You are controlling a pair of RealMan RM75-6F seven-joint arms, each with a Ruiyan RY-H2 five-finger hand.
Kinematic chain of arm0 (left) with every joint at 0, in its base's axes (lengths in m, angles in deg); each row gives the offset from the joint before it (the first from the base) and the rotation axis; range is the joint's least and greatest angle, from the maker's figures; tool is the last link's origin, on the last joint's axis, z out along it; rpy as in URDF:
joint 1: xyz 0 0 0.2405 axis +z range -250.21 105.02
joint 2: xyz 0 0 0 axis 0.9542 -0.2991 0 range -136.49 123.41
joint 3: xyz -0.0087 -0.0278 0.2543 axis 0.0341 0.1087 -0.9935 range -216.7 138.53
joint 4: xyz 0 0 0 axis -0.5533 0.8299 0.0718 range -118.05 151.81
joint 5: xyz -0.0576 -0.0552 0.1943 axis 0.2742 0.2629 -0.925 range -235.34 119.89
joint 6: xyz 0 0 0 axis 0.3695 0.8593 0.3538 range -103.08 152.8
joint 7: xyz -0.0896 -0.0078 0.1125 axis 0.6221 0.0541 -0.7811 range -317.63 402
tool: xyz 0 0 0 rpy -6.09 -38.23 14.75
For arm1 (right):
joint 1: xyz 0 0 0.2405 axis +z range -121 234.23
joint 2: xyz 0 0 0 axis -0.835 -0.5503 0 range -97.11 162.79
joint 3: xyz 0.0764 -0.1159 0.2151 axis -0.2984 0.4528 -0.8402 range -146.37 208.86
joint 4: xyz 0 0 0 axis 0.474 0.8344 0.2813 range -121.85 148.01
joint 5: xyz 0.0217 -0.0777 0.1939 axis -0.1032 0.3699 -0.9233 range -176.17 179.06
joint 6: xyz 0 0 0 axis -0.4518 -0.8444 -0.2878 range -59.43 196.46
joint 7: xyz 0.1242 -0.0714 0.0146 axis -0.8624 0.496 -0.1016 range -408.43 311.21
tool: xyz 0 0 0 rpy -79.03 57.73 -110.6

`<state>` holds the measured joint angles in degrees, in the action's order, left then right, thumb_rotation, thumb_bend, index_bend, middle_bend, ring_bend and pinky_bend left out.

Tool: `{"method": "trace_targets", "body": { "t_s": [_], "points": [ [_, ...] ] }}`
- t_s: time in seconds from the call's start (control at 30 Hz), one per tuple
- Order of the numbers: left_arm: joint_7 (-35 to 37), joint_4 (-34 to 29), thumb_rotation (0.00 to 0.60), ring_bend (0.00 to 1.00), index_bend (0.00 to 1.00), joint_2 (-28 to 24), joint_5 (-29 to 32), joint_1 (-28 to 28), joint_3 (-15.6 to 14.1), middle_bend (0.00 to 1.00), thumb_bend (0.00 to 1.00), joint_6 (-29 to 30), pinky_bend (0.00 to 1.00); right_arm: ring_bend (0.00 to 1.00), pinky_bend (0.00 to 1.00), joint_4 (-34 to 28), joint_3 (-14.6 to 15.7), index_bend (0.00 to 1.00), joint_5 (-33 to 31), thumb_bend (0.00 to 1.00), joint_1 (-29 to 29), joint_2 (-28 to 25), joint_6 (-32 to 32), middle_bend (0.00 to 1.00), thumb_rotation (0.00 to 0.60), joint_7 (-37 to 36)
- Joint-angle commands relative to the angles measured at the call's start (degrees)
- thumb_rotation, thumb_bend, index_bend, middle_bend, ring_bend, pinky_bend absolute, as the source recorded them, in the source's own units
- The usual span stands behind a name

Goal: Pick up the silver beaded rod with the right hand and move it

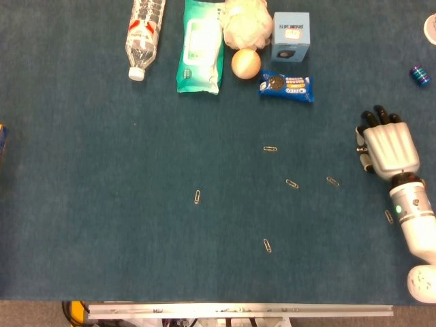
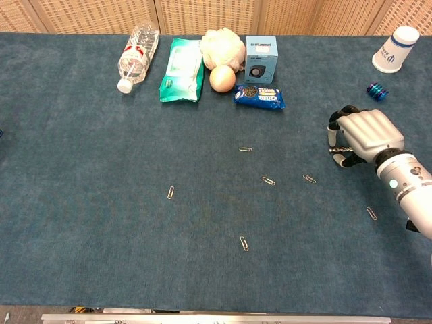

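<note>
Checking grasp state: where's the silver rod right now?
Far right of the table in both views, the rod lies under the right hand, not yet pinched, its end poking out on the thumb side, right of the nearest paperclip.
</note>
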<state>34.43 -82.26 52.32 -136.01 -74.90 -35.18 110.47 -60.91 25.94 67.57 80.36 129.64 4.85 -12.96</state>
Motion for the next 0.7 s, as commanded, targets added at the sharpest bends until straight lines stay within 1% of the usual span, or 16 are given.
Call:
{"method": "trace_targets", "body": {
  "t_s": [0.03,0.27,0.4,0.7],
  "points": [
    [0.0,0.0,0.600,0.25,0.35,0.0,0.0,0.0,0.0,0.35,0.42,0.0,0.41,0.12,0.27,-0.1,-0.1,0.52,-0.2,0.26,0.1,-0.1,0.1,0.24,0.600,0.0],
    [0.0,0.0,0.600,0.25,0.35,0.0,-0.1,0.0,0.0,0.35,0.42,0.1,0.41,0.12,0.27,-1.1,-0.6,0.52,-1.5,0.26,0.3,-0.4,0.5,0.24,0.600,0.2],
    [-0.1,0.0,0.600,0.25,0.35,0.0,-0.1,0.0,0.0,0.35,0.42,0.1,0.41,0.12,0.27,-2.7,-1.0,0.52,-2.9,0.29,0.5,-1.1,1.2,0.24,0.600,0.3],
    [-0.2,-0.1,0.600,0.25,0.35,0.0,-0.1,0.1,0.0,0.35,0.42,0.1,0.41,0.12,0.27,-5.0,-1.3,0.52,-5.7,0.29,1.0,-2.1,1.4,0.24,0.600,2.1]
  ]
}}
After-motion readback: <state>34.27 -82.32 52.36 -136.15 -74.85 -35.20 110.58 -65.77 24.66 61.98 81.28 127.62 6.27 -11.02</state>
